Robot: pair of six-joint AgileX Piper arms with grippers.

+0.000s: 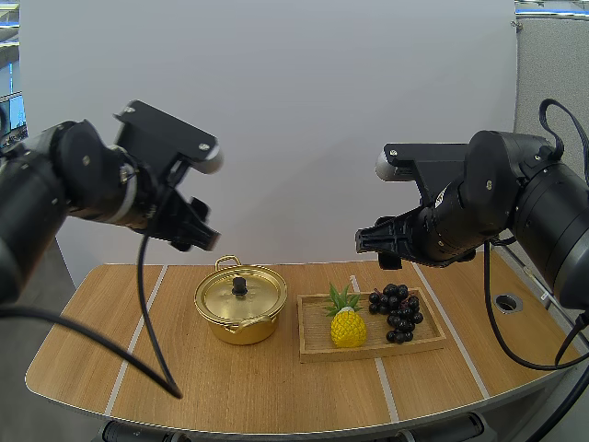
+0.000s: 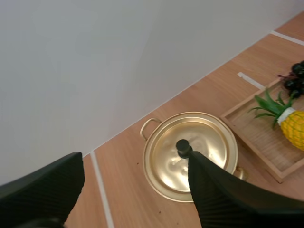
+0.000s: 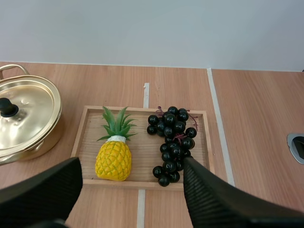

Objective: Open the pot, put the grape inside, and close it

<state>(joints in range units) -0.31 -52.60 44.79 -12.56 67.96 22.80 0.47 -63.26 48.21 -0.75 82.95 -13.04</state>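
Hovering at the frame's mid-left, my left gripper (image 1: 196, 236) gapes wide, empty, above the round, shiny gold metal pot (image 1: 241, 318), its black-knobbed lid (image 1: 253, 295) on. My right gripper (image 1: 372, 242), mid-right, equally spread and empty, hangs over the knobbly dark grape bunch (image 1: 397, 314) on the flat rectangular wooden tray (image 1: 316, 343); bare wooden table (image 1: 92, 341) lies open around both.

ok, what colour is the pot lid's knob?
Black knob on the gold lid; clearest in the left wrist view.

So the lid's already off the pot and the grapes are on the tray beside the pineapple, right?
No, the lid is on the pot, as the high view shows. The grapes are on the tray beside the pineapple.
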